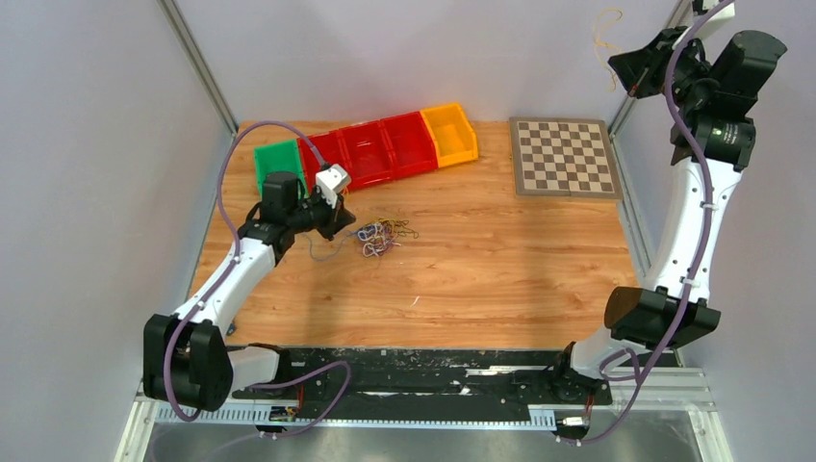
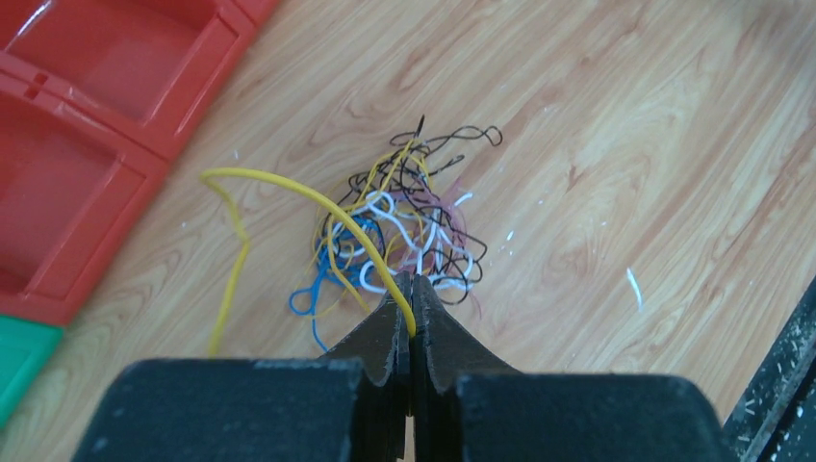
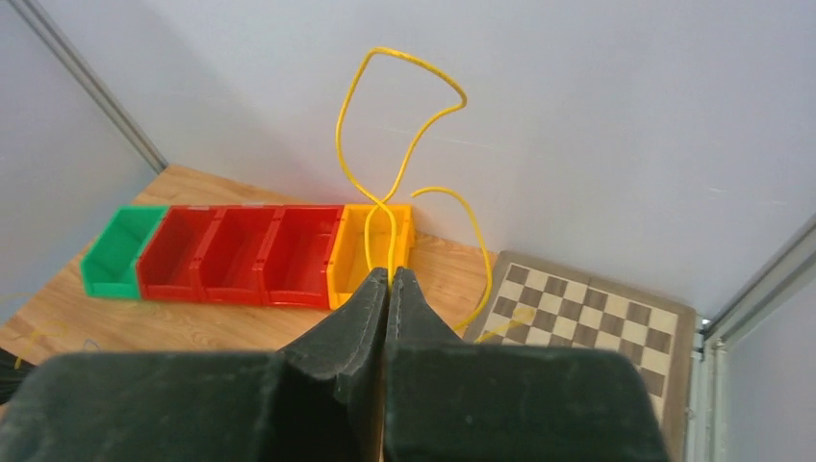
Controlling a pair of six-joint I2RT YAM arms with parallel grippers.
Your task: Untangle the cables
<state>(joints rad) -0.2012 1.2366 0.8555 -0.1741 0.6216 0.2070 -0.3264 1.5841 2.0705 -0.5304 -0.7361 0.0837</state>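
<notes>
The cables [image 2: 409, 226] lay as a small knot of black, white, yellow, blue and pink loops on the desk [image 2: 625, 144] near the red bins [image 2: 96, 58]. The left fingers [image 2: 404, 306] pinched a yellow strand [image 2: 279, 180] arching from it; the right fingers [image 3: 389, 287], raised high, pinched another yellow cable [image 3: 381, 205].

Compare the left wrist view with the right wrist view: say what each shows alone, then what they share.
Left wrist only: the tangle of cables on the wooden table, with the left gripper shut on a yellow strand leading from it. Right wrist only: the right gripper shut on a separate yellow cable looping upward, plus the yellow bin and chessboard. Both: the red bins, the green bin and that table.
</notes>
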